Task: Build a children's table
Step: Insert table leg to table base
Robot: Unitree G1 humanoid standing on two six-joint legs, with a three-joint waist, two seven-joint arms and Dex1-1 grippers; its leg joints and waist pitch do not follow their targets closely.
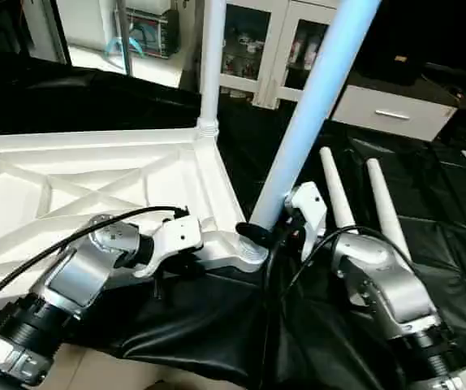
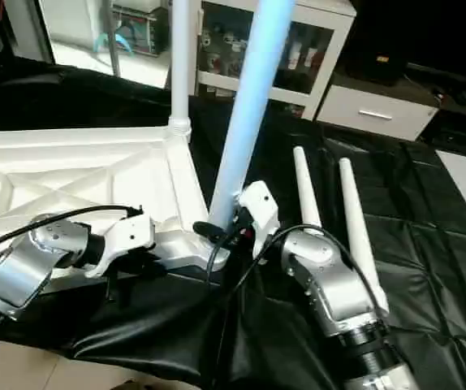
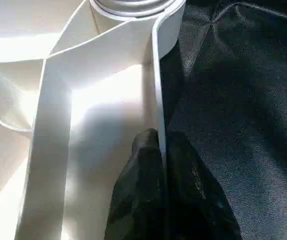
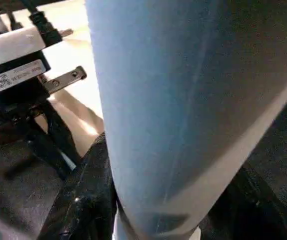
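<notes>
Item: children's table, part-assembled, on a black-draped work table (image 1: 428,211). Tabletop (image 1: 95,187): white plastic, lying upside down with X-ribs upward, over the work table's near left part, its near right corner close to the work table's near edge. Fitted leg (image 1: 211,57): upright in the tabletop's far right corner socket. Leg in hand (image 1: 314,106): tilted, its lower end at the near right corner socket (image 1: 252,244); whether it is seated there cannot be told. Spare legs (image 1: 361,203): two, lying side by side on the drape just right of the tabletop, apart from it. Left gripper (image 3: 156,175): jaws pinched together on the tabletop's raised rim (image 3: 158,100) near that corner, steadying it. Right gripper (image 4: 158,220): jaws clamped on the tilted leg's lower end. Step in hand, by judgement: fitting the second leg. Next move calls for bringing the leg upright over the socket and pressing it home while the rim stays held. Containers: none besides the sockets; one filled, one being filled, the others not seen.
</notes>
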